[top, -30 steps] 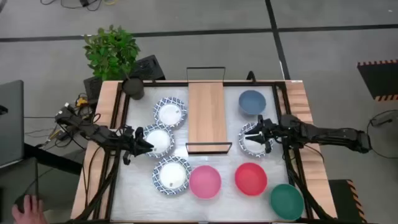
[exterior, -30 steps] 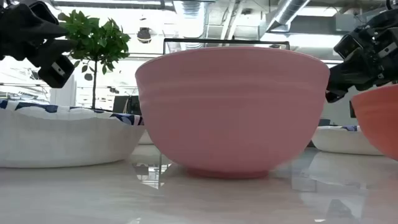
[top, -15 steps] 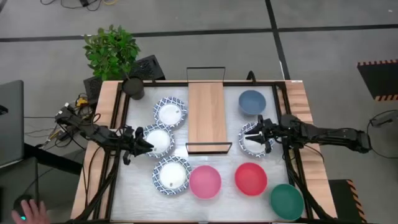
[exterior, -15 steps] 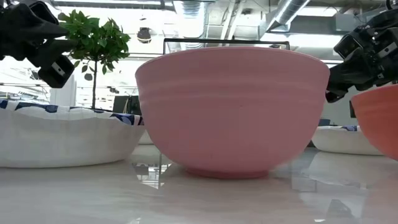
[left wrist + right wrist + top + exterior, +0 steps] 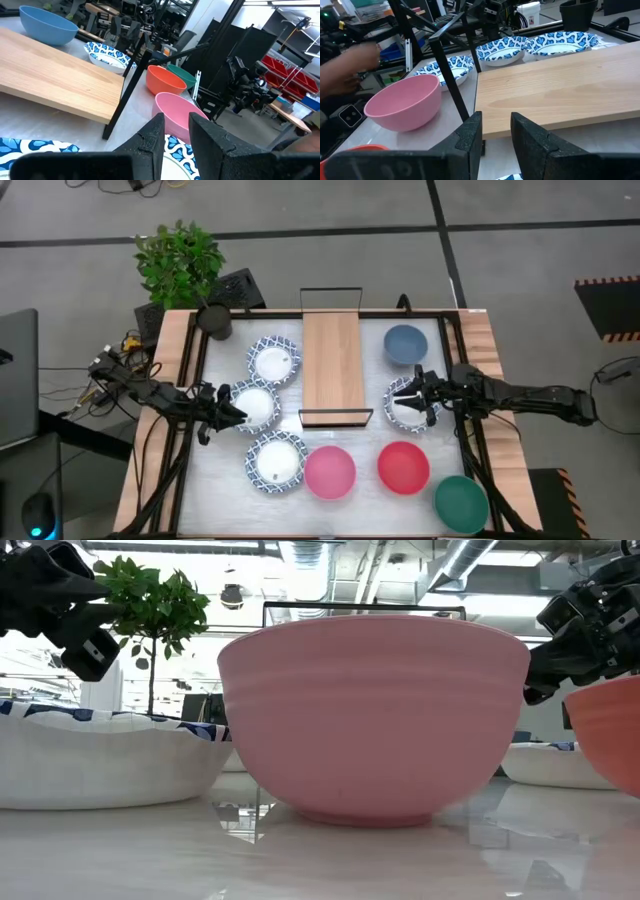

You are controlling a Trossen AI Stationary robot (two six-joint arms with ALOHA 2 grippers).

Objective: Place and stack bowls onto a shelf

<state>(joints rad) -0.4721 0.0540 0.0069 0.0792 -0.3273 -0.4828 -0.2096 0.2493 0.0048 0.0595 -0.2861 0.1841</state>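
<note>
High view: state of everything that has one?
shelf: bare, no bowls on it.
patterned bowls: four, upright, unstacked, on table.
plain bowls: four, upright, unstacked, on table.
left hand: open, over the middle left patterned bowl.
right hand: open, over the right patterned bowl.

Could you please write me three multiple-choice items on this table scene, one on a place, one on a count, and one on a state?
1. Where does the slate-blue bowl stand?
A) right of the shelf
B) on the shelf
C) inside the pink bowl

2. How many white blue-rimmed bowls are left of the shelf?
A) one
B) three
C) five

3. What does the shelf hold?
A) stacked bowls
B) a plant
C) nothing

Answers: 1 A, the high view shows it on the table beside the board. 2 B, three lie in a column there. 3 C, the board is bare.
</note>
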